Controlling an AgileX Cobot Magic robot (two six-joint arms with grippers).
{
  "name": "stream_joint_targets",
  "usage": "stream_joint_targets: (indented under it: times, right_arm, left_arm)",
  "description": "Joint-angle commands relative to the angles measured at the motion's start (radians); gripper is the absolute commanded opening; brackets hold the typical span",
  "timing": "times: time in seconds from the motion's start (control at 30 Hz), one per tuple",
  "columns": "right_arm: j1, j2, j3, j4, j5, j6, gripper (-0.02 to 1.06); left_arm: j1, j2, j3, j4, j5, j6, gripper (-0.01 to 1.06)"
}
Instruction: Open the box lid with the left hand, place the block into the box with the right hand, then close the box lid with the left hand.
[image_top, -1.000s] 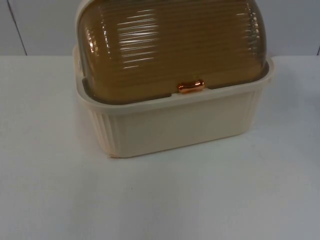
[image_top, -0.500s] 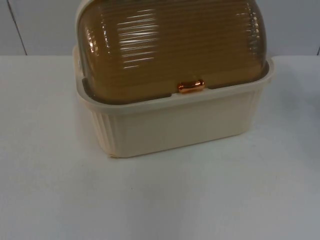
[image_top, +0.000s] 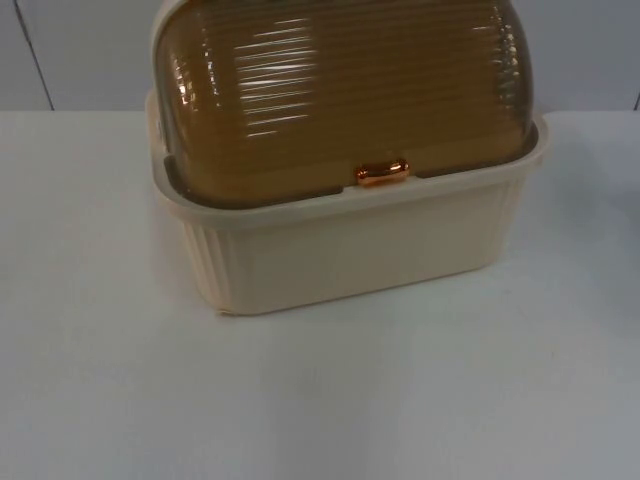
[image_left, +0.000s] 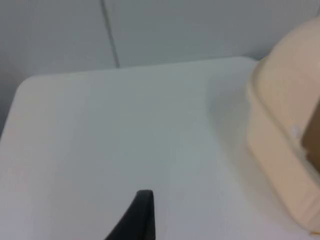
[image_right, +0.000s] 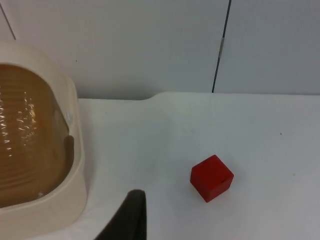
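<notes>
White flat surface (image_top: 330, 400): carries all items, ends at grey partition wall (image_top: 90, 50). Cream ribbed plastic box (image_top: 350, 250): at the far middle; its amber translucent domed lid (image_top: 340, 90) is down, copper-coloured handle (image_top: 382, 173) at the near edge. Small red cube block (image_right: 211, 177): on the surface right of the box, well apart. Left end effector (image_left: 137, 220) and right end effector (image_right: 130, 220): over bare surface either side; finger state cannot be told.

box (image_top: 340, 250) blocks rear; front table (image_top: 320, 400) free

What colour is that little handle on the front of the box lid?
Shiny copper-orange. The handle sits at the lid's lower front edge, clearest in the top view.
</notes>
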Motion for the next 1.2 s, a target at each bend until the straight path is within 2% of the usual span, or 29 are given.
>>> stream_joint_targets:
  times: [0.0, 0.03, 0.2, 0.23, 0.37, 0.4, 0.53, 0.57, 0.73, 0.93, 1.17]
  right_arm:
    - [-0.002, 0.001, -0.008, -0.002, -0.010, -0.008, 1.05]
    - [-0.002, 0.001, -0.008, -0.002, -0.010, -0.008, 1.05]
    - [-0.002, 0.001, -0.008, -0.002, -0.010, -0.008, 1.05]
    - [-0.002, 0.001, -0.008, -0.002, -0.010, -0.008, 1.05]
    - [-0.002, 0.001, -0.008, -0.003, -0.007, -0.016, 1.05]
    - [-0.002, 0.001, -0.008, -0.003, -0.007, -0.016, 1.05]
    - [-0.002, 0.001, -0.008, -0.003, -0.004, -0.032, 1.05]
    - [-0.002, 0.001, -0.008, -0.003, -0.004, -0.032, 1.05]
    - [-0.002, 0.001, -0.008, -0.003, -0.004, -0.034, 1.05]
    - [-0.002, 0.001, -0.008, -0.004, -0.012, -0.034, 1.05]
    - [-0.002, 0.001, -0.008, -0.030, -0.022, -0.034, 1.05]
  left_arm:
    - [-0.067, 0.034, -0.053, -0.016, 0.002, 0.012, 1.05]
    - [-0.067, 0.034, -0.053, -0.016, 0.002, 0.012, 1.05]
    - [-0.283, 0.180, -0.186, 0.051, 0.005, 0.012, 1.05]
    - [-0.283, 0.180, -0.186, 0.051, 0.005, 0.012, 1.05]
    - [-0.442, 0.328, -0.288, 0.130, 0.005, 0.015, 1.05]
    - [-0.442, 0.328, -0.288, 0.130, 0.005, 0.015, 1.05]
    - [-0.581, 0.457, -0.348, 0.210, 0.003, 0.091, 1.05]
    - [-0.581, 0.457, -0.348, 0.210, 0.003, 0.091, 1.05]
    - [-0.718, 0.572, -0.350, 0.310, 0.001, 0.142, 1.05]
    - [-0.819, 0.672, -0.350, 0.436, -0.029, 0.142, 1.05]
    - [-0.861, 0.800, -0.350, 0.546, -0.035, 0.142, 1.05]
